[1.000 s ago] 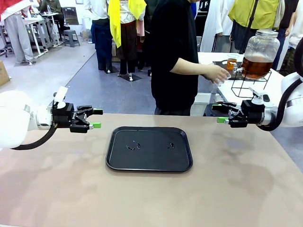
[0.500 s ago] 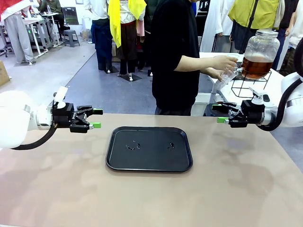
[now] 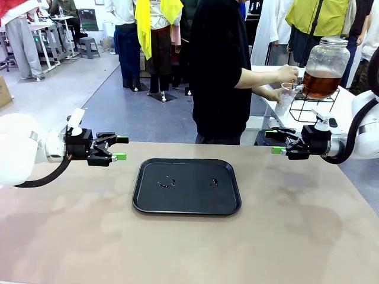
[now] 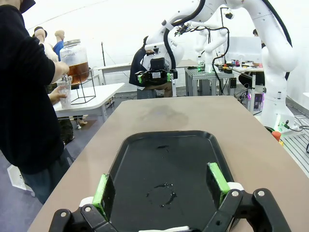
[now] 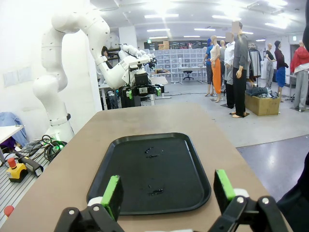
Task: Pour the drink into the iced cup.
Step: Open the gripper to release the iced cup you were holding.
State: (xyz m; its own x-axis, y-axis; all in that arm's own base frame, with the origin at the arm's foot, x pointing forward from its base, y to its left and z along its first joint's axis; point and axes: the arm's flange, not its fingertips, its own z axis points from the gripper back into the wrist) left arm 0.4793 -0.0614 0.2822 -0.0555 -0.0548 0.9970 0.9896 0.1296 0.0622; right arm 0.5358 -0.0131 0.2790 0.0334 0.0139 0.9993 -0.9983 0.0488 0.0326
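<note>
A large clear jar (image 3: 325, 62) with a tap stands on a black wire stand on a white side table at the far right. The amber-brown drink (image 3: 320, 84) fills its lower part. A person in a black shirt holds the clear cup (image 3: 285, 98) under the tap with one hand and has the other hand (image 3: 288, 73) on the tap. The left wrist view shows the jar (image 4: 76, 54), the drink (image 4: 79, 71) and the cup (image 4: 64, 92) far off at the left. My left gripper (image 3: 121, 148) (image 4: 160, 183) and right gripper (image 3: 275, 142) (image 5: 167, 191) hover open and empty, on either side of the tray.
A black tray (image 3: 145, 201) (image 4: 126, 145) (image 5: 104, 179) with a few wet spots lies in the middle of the tan table. The opposite grippers show far off in each wrist view: the right gripper (image 4: 154, 77) and the left gripper (image 5: 143, 90).
The person has lifted the cup up to the jar's tap and put the other hand on the tap. Both arms have stayed still.
</note>
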